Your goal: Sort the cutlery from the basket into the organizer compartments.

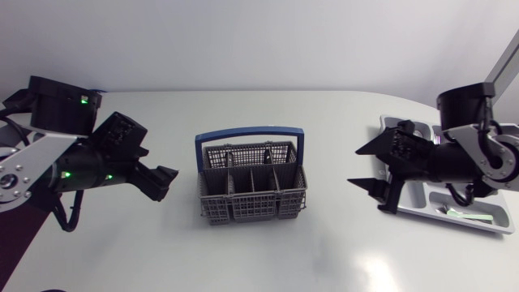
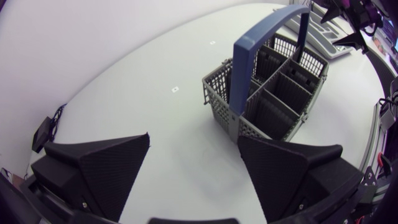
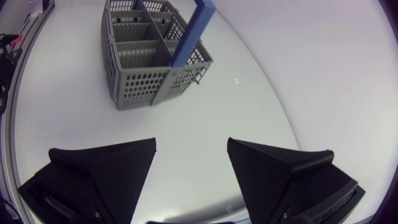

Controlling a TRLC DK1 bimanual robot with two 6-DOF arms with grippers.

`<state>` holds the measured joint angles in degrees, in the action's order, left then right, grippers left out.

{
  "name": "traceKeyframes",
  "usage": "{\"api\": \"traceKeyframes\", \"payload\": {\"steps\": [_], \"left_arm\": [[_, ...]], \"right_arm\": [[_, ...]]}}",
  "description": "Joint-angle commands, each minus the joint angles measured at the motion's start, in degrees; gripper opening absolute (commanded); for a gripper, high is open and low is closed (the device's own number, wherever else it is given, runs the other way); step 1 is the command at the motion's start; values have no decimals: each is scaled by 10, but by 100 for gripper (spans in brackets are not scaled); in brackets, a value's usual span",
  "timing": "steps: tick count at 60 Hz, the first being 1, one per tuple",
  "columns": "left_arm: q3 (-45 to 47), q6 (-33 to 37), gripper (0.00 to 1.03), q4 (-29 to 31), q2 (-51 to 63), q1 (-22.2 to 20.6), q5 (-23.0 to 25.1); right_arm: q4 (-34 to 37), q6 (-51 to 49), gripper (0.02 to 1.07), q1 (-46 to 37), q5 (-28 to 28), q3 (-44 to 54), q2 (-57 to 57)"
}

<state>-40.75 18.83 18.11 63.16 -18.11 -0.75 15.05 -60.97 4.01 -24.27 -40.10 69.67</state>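
Two black hands hang low over the white counter, each with its fingers spread wide and nothing between them. The left hand sits near the grey basket, which stands upright mid-counter with its blue handle arched over it. The right hand faces the basket from the other side, a little apart. Behind it, the organizer lies by the counter's right edge, partly covered by that arm.
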Motion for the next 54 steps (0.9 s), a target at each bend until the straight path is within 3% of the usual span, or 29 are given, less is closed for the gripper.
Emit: {"api": "traceKeyframes", "payload": {"steps": [1,24,54], "left_arm": [[14,21,99,-5,29,-3,1],[-6,29,99,-46,131,-26,1],[-82,38,99,-69,224,-27,1]], "right_arm": [[-26,81,86,48,22,15,13],[-83,163,86,138,71,-4,97],[-92,212,87,198,112,-43,141]]}}
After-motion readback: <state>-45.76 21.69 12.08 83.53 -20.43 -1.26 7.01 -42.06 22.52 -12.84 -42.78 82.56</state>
